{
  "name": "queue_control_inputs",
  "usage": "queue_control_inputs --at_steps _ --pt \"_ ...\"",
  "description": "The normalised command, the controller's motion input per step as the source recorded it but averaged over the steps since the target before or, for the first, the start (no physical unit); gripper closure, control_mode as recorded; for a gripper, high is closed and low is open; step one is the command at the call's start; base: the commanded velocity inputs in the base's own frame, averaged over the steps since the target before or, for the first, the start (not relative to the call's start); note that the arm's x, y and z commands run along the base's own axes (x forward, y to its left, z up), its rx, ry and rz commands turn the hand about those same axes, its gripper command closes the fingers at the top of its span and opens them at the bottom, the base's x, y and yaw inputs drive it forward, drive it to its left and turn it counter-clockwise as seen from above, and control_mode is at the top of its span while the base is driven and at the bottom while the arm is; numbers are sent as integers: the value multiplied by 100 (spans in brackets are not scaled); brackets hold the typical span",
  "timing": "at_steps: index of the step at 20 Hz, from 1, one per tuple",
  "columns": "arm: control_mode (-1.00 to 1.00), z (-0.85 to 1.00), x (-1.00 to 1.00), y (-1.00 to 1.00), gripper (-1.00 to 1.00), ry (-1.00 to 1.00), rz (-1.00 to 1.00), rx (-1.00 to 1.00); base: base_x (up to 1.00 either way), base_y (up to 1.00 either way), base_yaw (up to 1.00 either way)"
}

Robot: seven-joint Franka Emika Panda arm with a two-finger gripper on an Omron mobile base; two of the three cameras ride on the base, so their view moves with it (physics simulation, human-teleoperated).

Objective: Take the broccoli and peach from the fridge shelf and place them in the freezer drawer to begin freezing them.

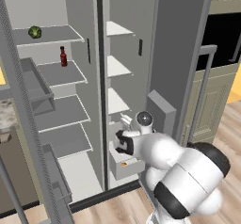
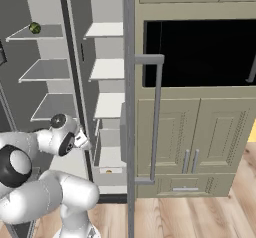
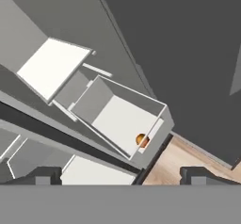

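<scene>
Nearest the hand camera, the gripper [image 3: 120,173] is seen with its two dark fingertips spread wide apart, nothing held between them, poised above the freezer drawer [image 3: 155,136]. That drawer is pulled out, and the peach [image 3: 141,140] is seen lying inside it, against the front panel at one corner. From the left base camera the gripper [image 1: 123,130] is placed just over the open freezer drawer [image 1: 129,168], low in the right-hand compartment. Far off, on the top fridge shelf [image 1: 54,35] of the left compartment, the broccoli [image 1: 34,31] is seen resting, with a red sauce bottle [image 1: 63,57] standing one shelf lower.
</scene>
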Motion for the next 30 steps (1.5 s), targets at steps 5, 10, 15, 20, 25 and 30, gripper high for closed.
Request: queue_control_inputs --at_steps 5,10,15,20,25,30 --pt "-100 82 0 9 -100 10 2 -5 0 0 0" --pt "-100 68 -2 1 -100 12 7 -5 0 0 0" --pt "-100 9 -48 0 -100 9 19 -7 0 0 0" --pt "-100 0 -76 0 -100 0 25 -6 0 0 0" --pt "-100 17 -58 0 -100 0 24 -7 0 0 0" --pt "-100 23 -47 -18 -100 -1 24 -7 0 0 0"
